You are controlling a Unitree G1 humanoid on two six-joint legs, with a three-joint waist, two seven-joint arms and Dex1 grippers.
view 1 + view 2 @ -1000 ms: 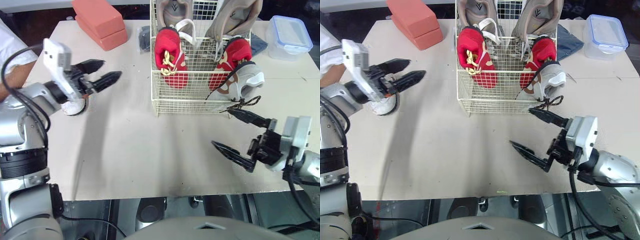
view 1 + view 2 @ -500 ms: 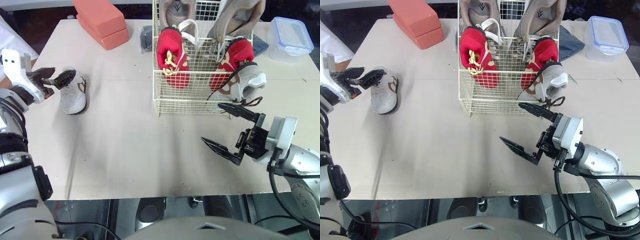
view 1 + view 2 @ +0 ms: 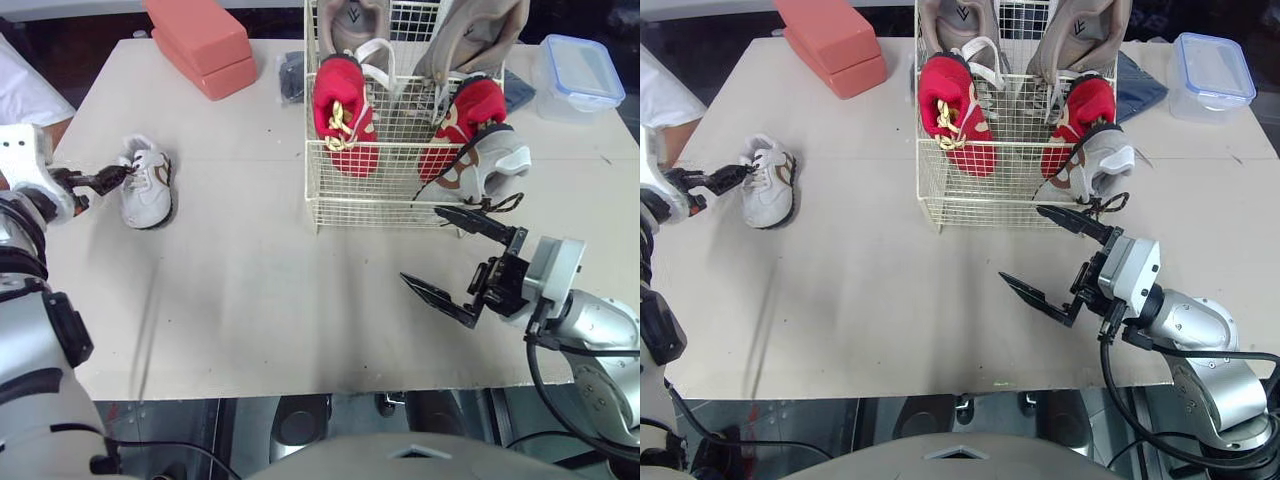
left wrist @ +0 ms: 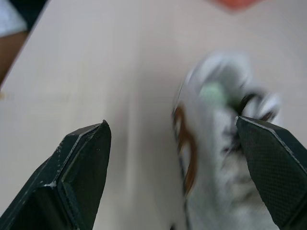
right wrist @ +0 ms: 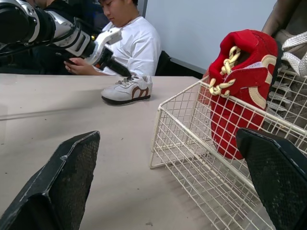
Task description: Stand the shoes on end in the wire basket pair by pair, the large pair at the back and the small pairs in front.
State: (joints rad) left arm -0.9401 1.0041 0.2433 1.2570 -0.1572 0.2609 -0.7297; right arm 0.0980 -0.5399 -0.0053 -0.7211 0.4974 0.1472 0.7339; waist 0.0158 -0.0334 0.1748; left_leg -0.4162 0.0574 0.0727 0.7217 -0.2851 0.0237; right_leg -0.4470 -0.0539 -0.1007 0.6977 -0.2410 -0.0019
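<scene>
Beige table (image 3: 250, 300): wire basket (image 3: 380, 205) at 12 o'clock, tan pair (image 3: 480, 30) at back, red pair (image 3: 345, 115) in front. White sneaker (image 3: 147, 185) at 9, left gripper (image 3: 120, 174) just beside it, jaws spread. Right gripper (image 3: 420, 244) at 4, jaws wide.

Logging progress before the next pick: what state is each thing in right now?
white shoe: lying on its sole on the table, outside the wire basket.
red shoes: on end in the wire basket's front.
beige shoes: on end at its back.
grey-white shoe: tilted at its right front corner.
plastic box: lid on.
left gripper: open, at the white shoe.
right gripper: open, empty.
</scene>
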